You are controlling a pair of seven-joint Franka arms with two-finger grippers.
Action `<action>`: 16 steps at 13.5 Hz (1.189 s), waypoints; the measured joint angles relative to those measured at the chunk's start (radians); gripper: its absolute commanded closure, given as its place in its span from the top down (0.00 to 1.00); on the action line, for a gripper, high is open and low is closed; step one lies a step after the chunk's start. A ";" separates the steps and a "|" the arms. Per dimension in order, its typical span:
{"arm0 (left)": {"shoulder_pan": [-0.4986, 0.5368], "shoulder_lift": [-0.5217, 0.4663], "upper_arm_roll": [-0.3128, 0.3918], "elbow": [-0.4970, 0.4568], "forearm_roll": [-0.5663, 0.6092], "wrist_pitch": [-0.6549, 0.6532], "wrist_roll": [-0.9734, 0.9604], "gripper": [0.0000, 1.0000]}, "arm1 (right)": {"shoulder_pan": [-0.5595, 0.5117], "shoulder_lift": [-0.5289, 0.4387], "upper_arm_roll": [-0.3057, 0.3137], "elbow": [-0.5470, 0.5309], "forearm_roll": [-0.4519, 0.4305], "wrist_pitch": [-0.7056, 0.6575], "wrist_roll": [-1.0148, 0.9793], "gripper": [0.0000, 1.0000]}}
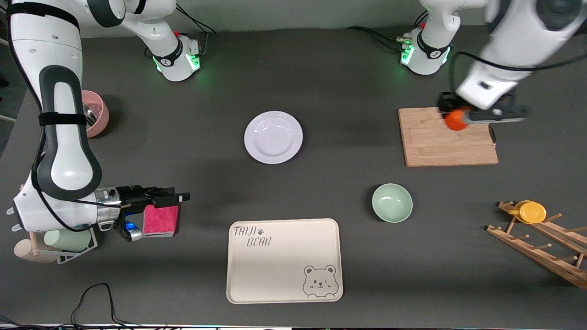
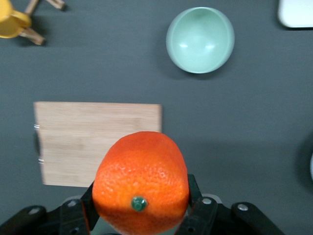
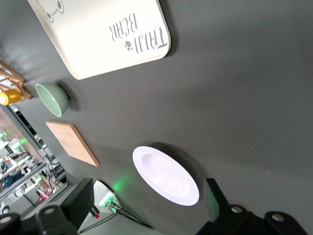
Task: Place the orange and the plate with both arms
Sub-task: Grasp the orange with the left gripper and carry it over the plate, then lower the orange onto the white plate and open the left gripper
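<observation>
The left hand is gripping the orange over the cutting board, well apart from the plate, while the right hand is waiting open, nearer that plate.

left arm motion-blurred, pink bowl half hidden by right arm, plate cut off at edge

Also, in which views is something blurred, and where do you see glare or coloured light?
Front view: the left arm is smeared by motion above the cutting board, while the plate is sharp; green light glows at both bases. Left wrist view: the orange fills the foreground, and the green bowl shows two small highlights. Right wrist view: green light glows beside the plate.
</observation>
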 measured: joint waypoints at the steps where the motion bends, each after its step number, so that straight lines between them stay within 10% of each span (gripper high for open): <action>1: -0.004 0.027 -0.081 0.030 -0.005 0.001 -0.108 0.41 | -0.007 0.004 -0.001 -0.008 0.001 0.000 -0.022 1.00; 6: -0.068 0.261 -0.424 0.199 0.060 0.085 -0.627 0.40 | -0.027 0.017 -0.001 -0.048 0.045 -0.008 -0.096 1.00; 16: -0.462 0.835 -0.416 0.543 0.417 0.122 -1.120 0.39 | -0.064 0.048 -0.013 -0.313 0.285 0.053 -0.561 1.00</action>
